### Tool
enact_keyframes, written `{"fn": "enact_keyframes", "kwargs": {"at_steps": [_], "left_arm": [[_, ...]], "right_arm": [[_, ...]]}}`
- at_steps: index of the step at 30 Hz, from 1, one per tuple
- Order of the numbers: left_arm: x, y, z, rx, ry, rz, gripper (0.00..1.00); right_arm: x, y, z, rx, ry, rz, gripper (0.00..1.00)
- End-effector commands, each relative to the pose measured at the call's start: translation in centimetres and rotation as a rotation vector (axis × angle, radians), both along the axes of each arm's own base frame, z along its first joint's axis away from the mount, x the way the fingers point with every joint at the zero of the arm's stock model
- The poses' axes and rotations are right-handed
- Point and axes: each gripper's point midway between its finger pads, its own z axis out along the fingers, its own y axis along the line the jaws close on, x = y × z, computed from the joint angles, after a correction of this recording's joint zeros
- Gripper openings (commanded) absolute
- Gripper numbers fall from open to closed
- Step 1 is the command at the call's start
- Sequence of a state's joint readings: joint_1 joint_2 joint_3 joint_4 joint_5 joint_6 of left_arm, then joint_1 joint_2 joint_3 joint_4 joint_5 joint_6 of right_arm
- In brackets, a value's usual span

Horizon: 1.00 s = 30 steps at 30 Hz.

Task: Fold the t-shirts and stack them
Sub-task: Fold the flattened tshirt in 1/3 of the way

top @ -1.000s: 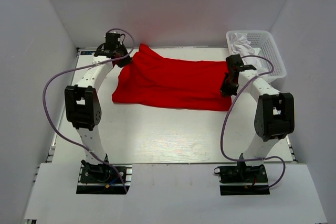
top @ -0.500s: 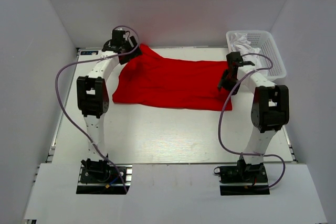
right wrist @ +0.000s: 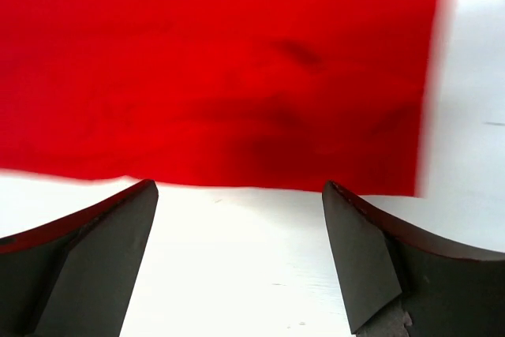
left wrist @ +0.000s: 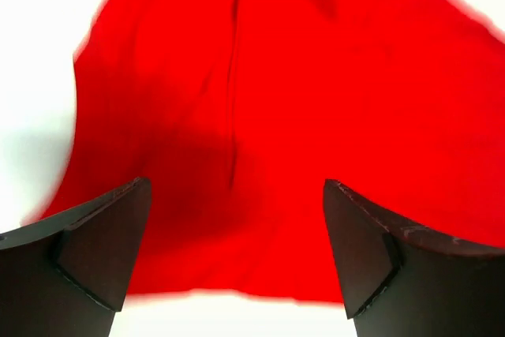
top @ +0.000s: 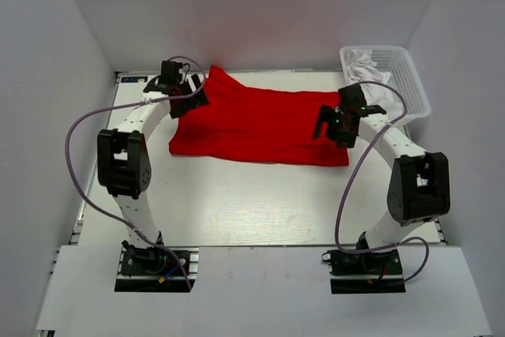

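Observation:
A red t-shirt (top: 256,124) lies spread out and creased across the far middle of the white table (top: 237,203). My left gripper (top: 186,97) hovers over the shirt's far left corner, open, with nothing between its fingers. In the left wrist view the red t-shirt (left wrist: 268,100) fills the frame above the left gripper (left wrist: 235,187). My right gripper (top: 331,122) stands open over the shirt's right edge. In the right wrist view, the right gripper (right wrist: 238,187) spans bare table just short of the edge of the red t-shirt (right wrist: 221,61).
A white mesh basket (top: 410,76) stands at the far right corner, with a crumpled white cloth (top: 364,61) inside. White walls close in the table at the back and on both sides. Purple cables loop beside each arm.
Both grippers were shut above the shirt's ends and have opened. The left gripper came slightly nearer; the right gripper shifted left over the shirt.

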<state>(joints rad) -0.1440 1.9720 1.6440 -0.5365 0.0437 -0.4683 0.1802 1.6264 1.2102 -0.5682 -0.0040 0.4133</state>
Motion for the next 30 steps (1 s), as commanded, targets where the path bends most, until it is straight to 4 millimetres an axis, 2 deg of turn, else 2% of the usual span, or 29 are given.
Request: {"fn": "enact_keyframes", "kwargs": {"at_steps": [1, 3, 5, 8, 11, 14, 16, 19, 20, 21, 22, 25, 27, 29, 30], "left_arm": [[-2.9, -1.2, 1.7, -0.089, -0.033, 0.007, 1.00], [-4.5, -1.2, 0.1, -0.137, 0.003, 0.019, 1.00], [-5.8, -1.1, -2.1, -0.144, 0.040, 0.035, 1.00], [-5.9, -1.3, -3.9, -0.147, 0.074, 0.030, 1.00], [-6.6, -1.2, -6.3, -0.135, 0.145, 0.036, 1.00], [-7.2, -0.6, -8.0, -0.133, 0.201, 0.058, 1.00], [-7.5, 0.2, -8.4, -0.095, 0.216, 0.087, 1.00], [-8.7, 1.1, -9.4, -0.045, 0.257, 0.109, 1.00], [-8.5, 1.4, -9.0, -0.037, 0.245, 0.117, 1.00], [-8.9, 1.7, -9.5, -0.019, 0.253, 0.129, 1.00], [-8.8, 1.7, -9.0, -0.021, 0.241, 0.129, 1.00], [-9.2, 2.0, -9.4, -0.010, 0.257, 0.135, 1.00], [-9.5, 2.0, -9.3, -0.010, 0.257, 0.135, 1.00], [-9.4, 2.0, -8.9, -0.012, 0.248, 0.135, 1.00], [-9.4, 2.0, -8.9, -0.012, 0.248, 0.134, 1.00]], "right_arm": [[-0.7, 4.2, -0.7, 0.091, -0.015, 0.168, 0.90], [-0.7, 4.9, -1.7, 0.071, 0.009, 0.177, 0.90], [-0.2, 4.6, -3.3, 0.051, 0.048, 0.139, 0.90], [1.3, 4.3, -4.2, 0.039, 0.056, 0.092, 0.90], [3.6, 3.9, -4.2, 0.017, 0.016, 0.039, 0.90], [6.3, 1.9, -4.0, -0.064, 0.005, -0.062, 0.90], [7.4, 0.2, -4.5, -0.110, -0.004, -0.125, 0.90], [9.4, -0.7, -3.8, -0.090, -0.071, -0.165, 0.90], [9.9, -0.9, -3.3, -0.090, -0.083, -0.170, 0.90], [10.5, -0.9, -2.8, -0.087, -0.097, -0.174, 0.90], [10.7, -1.3, -2.3, -0.107, -0.103, -0.187, 0.90], [10.5, -1.6, -1.4, -0.122, -0.103, -0.184, 0.90], [9.4, -1.1, -1.0, -0.107, -0.100, -0.147, 0.90], [8.6, 0.5, -0.7, -0.066, -0.110, -0.071, 0.90], [7.8, 1.2, -1.4, -0.041, -0.101, -0.044, 0.90]]}}
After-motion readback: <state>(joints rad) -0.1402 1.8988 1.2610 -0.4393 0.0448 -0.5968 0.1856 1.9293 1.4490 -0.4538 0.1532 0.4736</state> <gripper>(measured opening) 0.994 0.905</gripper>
